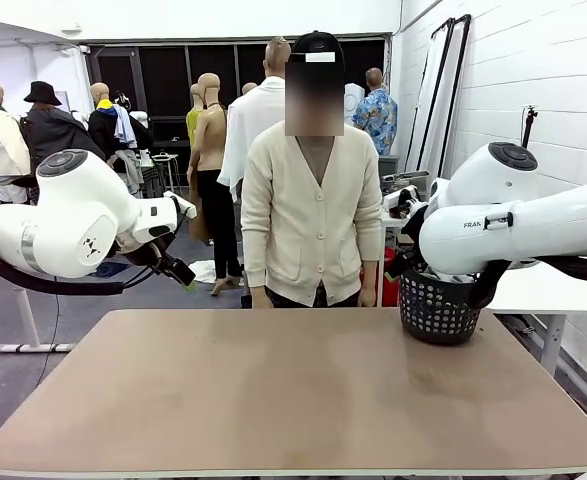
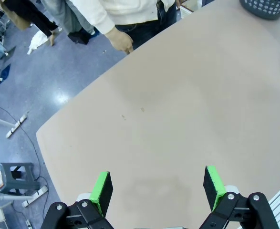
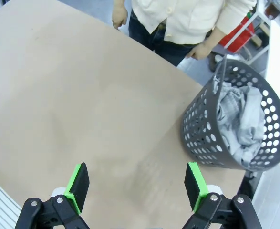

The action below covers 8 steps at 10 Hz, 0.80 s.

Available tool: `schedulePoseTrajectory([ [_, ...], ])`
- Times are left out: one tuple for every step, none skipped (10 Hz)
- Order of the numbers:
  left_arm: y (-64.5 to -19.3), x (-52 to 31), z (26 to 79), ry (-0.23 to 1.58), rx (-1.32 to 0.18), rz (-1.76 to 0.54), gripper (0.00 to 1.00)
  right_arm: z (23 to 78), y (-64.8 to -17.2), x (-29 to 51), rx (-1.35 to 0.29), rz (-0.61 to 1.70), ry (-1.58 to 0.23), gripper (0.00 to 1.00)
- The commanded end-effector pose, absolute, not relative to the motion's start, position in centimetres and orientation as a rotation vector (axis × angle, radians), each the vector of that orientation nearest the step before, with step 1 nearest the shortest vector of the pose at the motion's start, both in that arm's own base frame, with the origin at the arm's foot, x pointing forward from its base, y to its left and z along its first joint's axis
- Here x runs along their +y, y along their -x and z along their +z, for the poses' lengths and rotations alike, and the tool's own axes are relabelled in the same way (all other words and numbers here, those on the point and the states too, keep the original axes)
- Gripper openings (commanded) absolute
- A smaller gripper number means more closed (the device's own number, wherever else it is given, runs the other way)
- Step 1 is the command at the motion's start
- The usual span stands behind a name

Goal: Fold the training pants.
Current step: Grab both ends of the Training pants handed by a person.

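Tan table [image 1: 273, 400], one item: it is being shared by two robot arms on the near side and one person at the far edge.

Left arm [image 1: 63, 215], one, white: it is being held raised beyond the table's left side.

Left gripper [image 2: 156, 183], one: its two green-padded fingers [image 2: 101, 188] are being kept wide apart above the tabletop, and nothing is being gripped between them.

Person [image 1: 311, 210], one, in a cream cardigan: the middle of the far edge is being occupied, standing. Two hands are being held low at the table's rim, one [image 3: 119, 16] by the edge, the other [image 3: 202, 47] near the basket.

Basket [image 3: 202, 129], one, dark perforated plastic: it is being kept upright on the far right part of the table.

Training pants [image 3: 240, 119], one pair, light grey: they are being kept bunched and crumpled inside the basket, not folded.

Right arm [image 1: 533, 225], one, white: it is being held in front of and above the basket, as seen from the front.

Right gripper [image 3: 137, 183], one: its two green-padded fingers are being kept spread wide over the tabletop, near the basket but apart from it, and nothing is being gripped.
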<state>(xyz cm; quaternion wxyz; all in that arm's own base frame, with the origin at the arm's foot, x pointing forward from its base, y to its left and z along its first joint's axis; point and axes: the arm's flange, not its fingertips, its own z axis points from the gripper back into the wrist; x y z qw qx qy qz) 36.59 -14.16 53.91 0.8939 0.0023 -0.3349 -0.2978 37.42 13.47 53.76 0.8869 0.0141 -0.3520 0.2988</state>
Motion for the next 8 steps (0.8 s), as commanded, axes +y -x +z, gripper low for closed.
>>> schedulePoseTrajectory([
  [-35.6,-13.6,55.0,-0.059,-0.71,-0.62,1.0,54.4,-37.0,13.5,-0.722,0.592,0.007,1.0],
  [-35.4,-13.4,55.4,-0.063,-0.718,-0.615,1.0,54.6,-36.9,13.3,-0.726,0.589,0.013,1.0],
  [-35.1,-13.2,55.7,-0.065,-0.716,-0.608,1.0,54.7,-36.8,13.2,-0.729,0.581,0.018,1.0],
  [-34.8,-13.0,55.8,-0.063,-0.713,-0.604,1.0,54.9,-36.7,13.1,-0.731,0.574,0.02,1.0],
  [-34.6,-12.8,55.9,-0.063,-0.706,-0.599,1.0,54.9,-36.6,12.9,-0.728,0.567,0.026,1.0],
  [-34.4,-12.7,56.1,-0.062,-0.702,-0.6,1.0,55.0,-36.6,12.8,-0.73,0.566,0.03,1.0],
  [-34.3,-12.6,56.2,-0.067,-0.704,-0.591,1.0,55.0,-36.6,12.8,-0.729,0.56,0.028,1.0],
  [-34.2,-12.4,56.3,-0.068,-0.706,-0.56,1.0,55.0,-36.8,12.7,-0.732,0.539,0.02,1.0],
])
